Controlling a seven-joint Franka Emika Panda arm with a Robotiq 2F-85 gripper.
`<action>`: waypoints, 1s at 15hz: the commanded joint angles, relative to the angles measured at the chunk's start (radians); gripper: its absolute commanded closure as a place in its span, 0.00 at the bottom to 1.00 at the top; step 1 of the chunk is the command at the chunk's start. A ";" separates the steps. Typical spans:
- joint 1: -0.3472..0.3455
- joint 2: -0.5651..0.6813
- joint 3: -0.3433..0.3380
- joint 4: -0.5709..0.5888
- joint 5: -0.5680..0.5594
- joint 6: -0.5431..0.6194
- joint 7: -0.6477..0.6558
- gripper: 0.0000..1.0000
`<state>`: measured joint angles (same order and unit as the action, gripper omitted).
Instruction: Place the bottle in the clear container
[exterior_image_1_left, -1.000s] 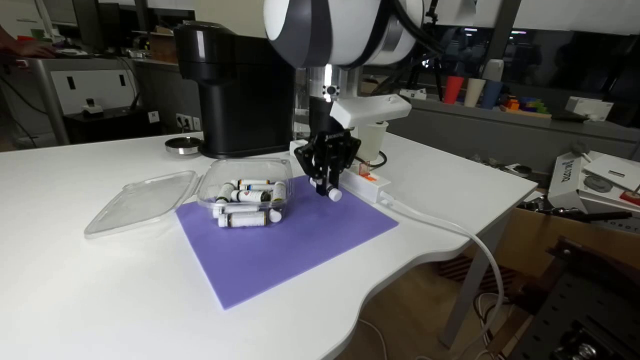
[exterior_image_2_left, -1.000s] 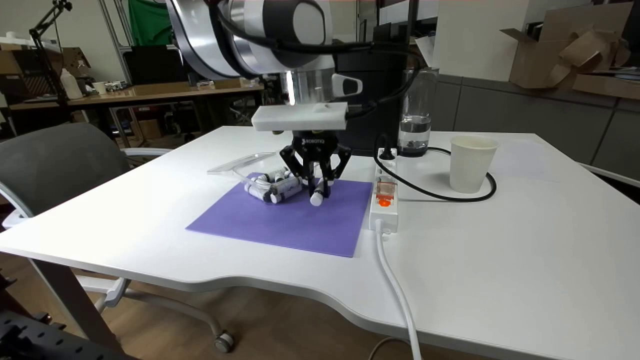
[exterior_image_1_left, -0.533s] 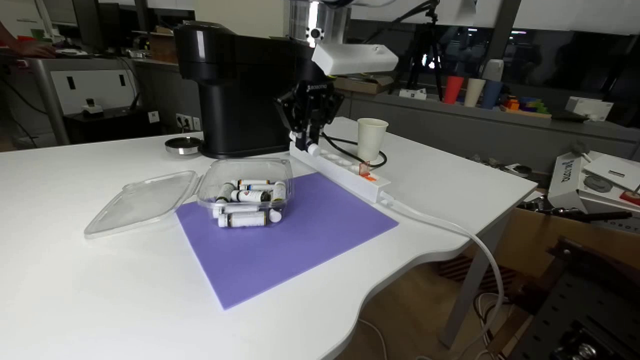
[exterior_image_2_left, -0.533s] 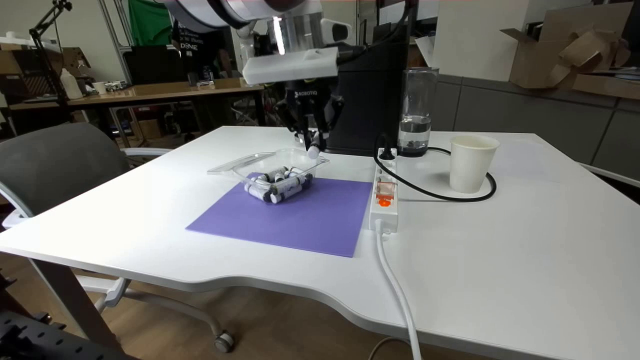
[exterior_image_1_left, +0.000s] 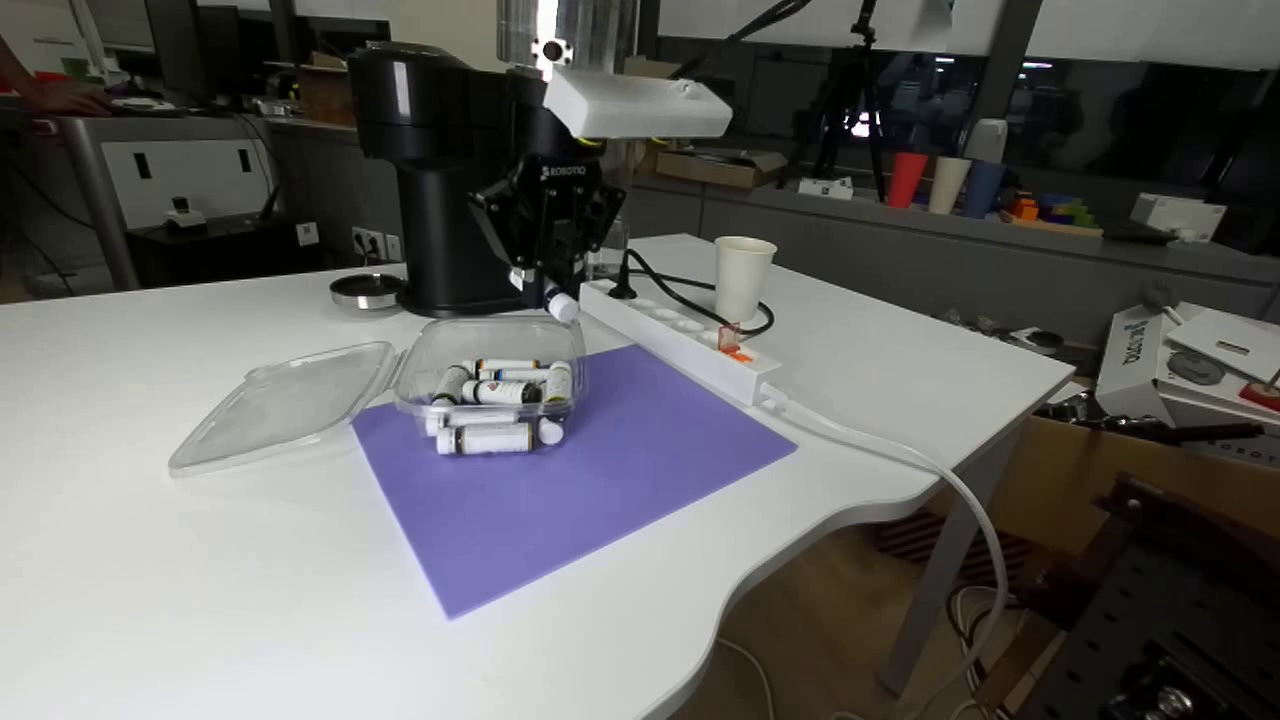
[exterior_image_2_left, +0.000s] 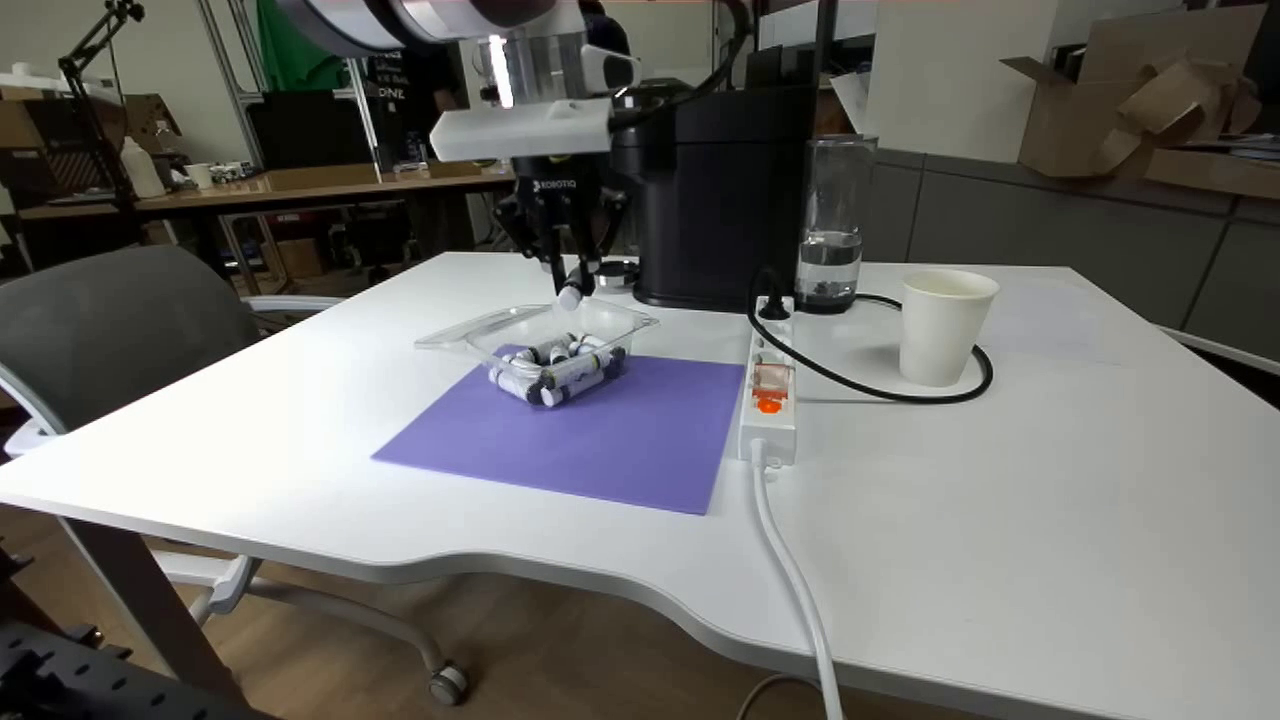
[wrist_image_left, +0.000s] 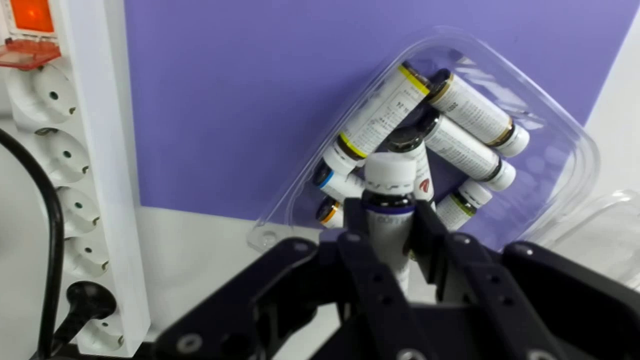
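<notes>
My gripper (wrist_image_left: 390, 215) is shut on the bottle (wrist_image_left: 389, 245), which has a white cap, a dark neck and a purple band. The bottle lies across the fingertips, cap end sticking out. In both exterior views the gripper (exterior_image_1_left: 545, 280) (exterior_image_2_left: 568, 280) holds the bottle (exterior_image_1_left: 560, 303) (exterior_image_2_left: 571, 294) tilted in the air, above the far side of the clear container (exterior_image_1_left: 485, 335) (exterior_image_2_left: 640, 323). The container (wrist_image_left: 545, 132) sits on a purple mat with its lid (exterior_image_1_left: 285, 408) folded open. Several similar bottles (exterior_image_1_left: 500, 392) (wrist_image_left: 467, 150) lie inside it. The fingers hide the bottle's lower part.
A white power strip (exterior_image_1_left: 680, 350) (wrist_image_left: 115, 200) with a black plug runs beside the mat (exterior_image_1_left: 590, 510). A tall black machine (exterior_image_1_left: 490, 190) stands behind the container. A metal dish (exterior_image_1_left: 368, 290), a white paper cup (exterior_image_1_left: 742, 275) and a glass vessel (exterior_image_2_left: 832, 225) stand on the table.
The gripper, shut on the bottle, has risen from low over the mat beside the container. It has moved over towards the container's far side. The container and its bottles have not moved.
</notes>
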<state>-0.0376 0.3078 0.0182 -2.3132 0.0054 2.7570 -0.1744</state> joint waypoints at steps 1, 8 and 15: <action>0.000 0.052 0.016 0.051 0.016 -0.040 0.019 0.93; -0.018 0.183 0.038 0.133 0.027 -0.042 -0.005 0.93; -0.017 0.194 0.045 0.159 0.017 -0.032 -0.010 0.14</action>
<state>-0.0445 0.5156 0.0515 -2.1675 0.0257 2.7358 -0.1805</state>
